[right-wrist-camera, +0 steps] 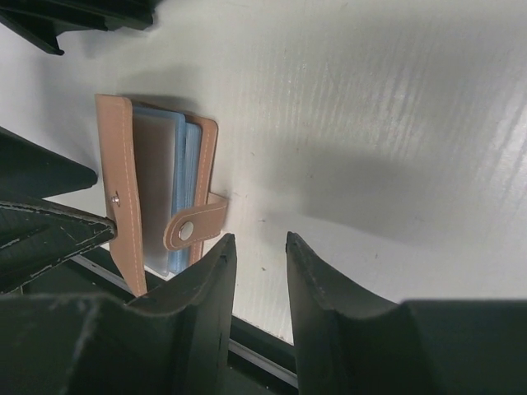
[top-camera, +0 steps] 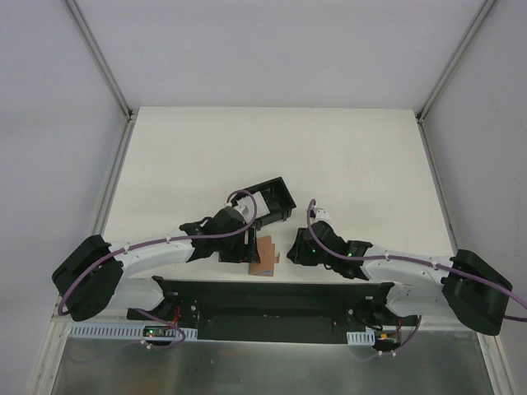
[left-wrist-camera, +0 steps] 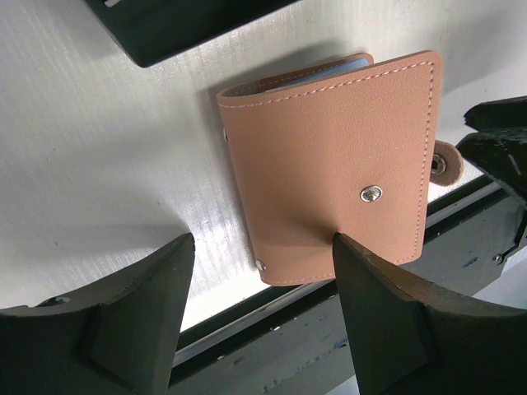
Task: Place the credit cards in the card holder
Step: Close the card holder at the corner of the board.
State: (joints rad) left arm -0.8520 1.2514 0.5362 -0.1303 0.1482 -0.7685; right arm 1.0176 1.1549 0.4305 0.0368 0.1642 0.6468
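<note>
Left hand (left-wrist-camera: 262, 240) gapes empty over the card holder (left-wrist-camera: 329, 156), right hand (right-wrist-camera: 259, 240) barely parted, empty, beside it, black box (top-camera: 276, 197) just beyond.

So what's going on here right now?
The card holder lies folded on the table between the two arms, with light blue-edged plastic sleeves showing inside and its snap strap unfastened. The left gripper is open, straddling its near corner without clamping it. The right gripper hangs beside it, jaws slightly apart, holding nothing.
</note>
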